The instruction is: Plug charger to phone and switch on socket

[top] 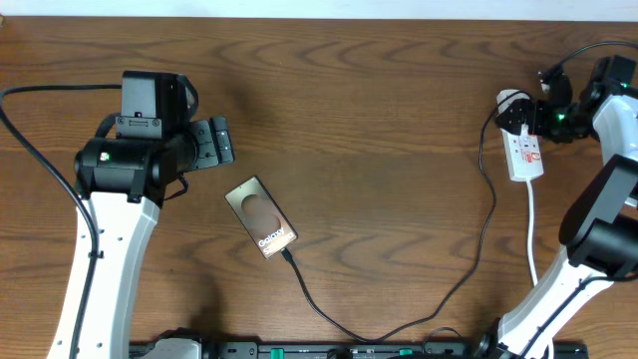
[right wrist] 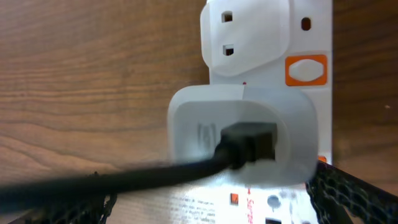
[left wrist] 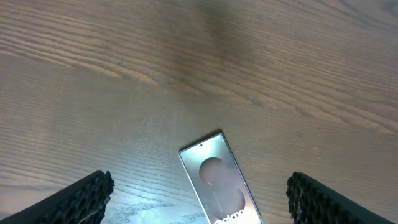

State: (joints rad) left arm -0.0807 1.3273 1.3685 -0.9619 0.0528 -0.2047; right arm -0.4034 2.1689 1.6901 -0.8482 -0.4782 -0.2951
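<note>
The phone (top: 261, 217) lies flat and slanted on the wooden table, its white lettering toward the near end. The charger (top: 399, 329), a thin black cable, meets the phone's near end and loops round to the socket (top: 525, 155) at the far right. My left gripper (top: 221, 142) is open, up and left of the phone and apart from it. In the left wrist view the phone (left wrist: 217, 180) lies below and between the spread fingers (left wrist: 81, 199). My right gripper (top: 533, 108) is open above the socket's far end. In the right wrist view a white plug (right wrist: 242, 137) with a black cord (right wrist: 124, 180) sits in the socket (right wrist: 267, 37).
An orange switch (right wrist: 306, 70) shows beside the empty outlet on the strip. A white lead (top: 531, 229) runs from the socket toward the near edge. Arm bases and black cables line the near edge (top: 349, 349).
</note>
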